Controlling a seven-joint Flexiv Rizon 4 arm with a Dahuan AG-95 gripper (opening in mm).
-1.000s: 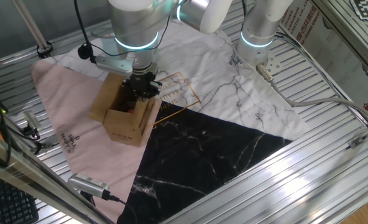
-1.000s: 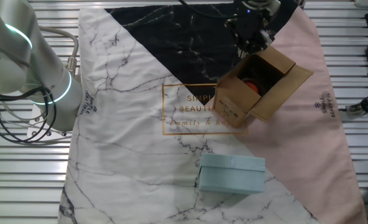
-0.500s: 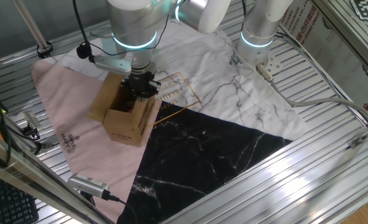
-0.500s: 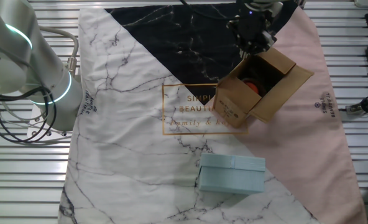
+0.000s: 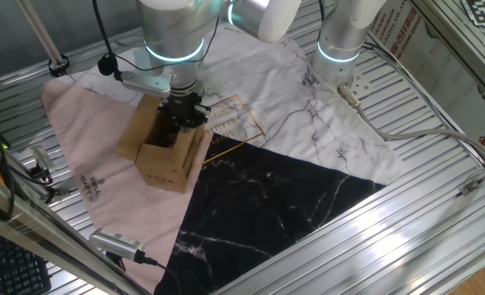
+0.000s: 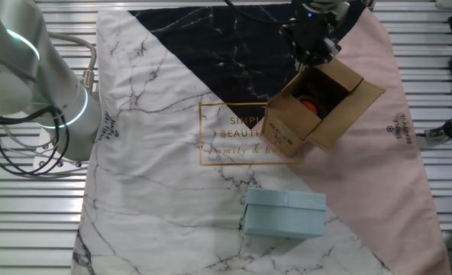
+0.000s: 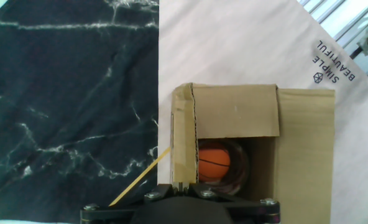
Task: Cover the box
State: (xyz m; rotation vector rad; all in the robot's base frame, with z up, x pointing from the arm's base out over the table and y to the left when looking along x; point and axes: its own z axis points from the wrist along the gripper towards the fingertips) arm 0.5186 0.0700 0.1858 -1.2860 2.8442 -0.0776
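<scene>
Over the box (image 5: 167,152), fingers (image 6: 311,52) seemingly closed.

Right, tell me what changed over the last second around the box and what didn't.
Very little. The gripper stayed about where it was over the open top of the box; it took hold of nothing and let nothing go. The box stays where it was on the cloth, flaps open, the orange ball inside. The pale blue box has not moved either.

Ribbed metal table (image 5: 439,238), marble-print cloth (image 6: 165,153) in white, black and pink, pale blue box (image 6: 285,215)
</scene>
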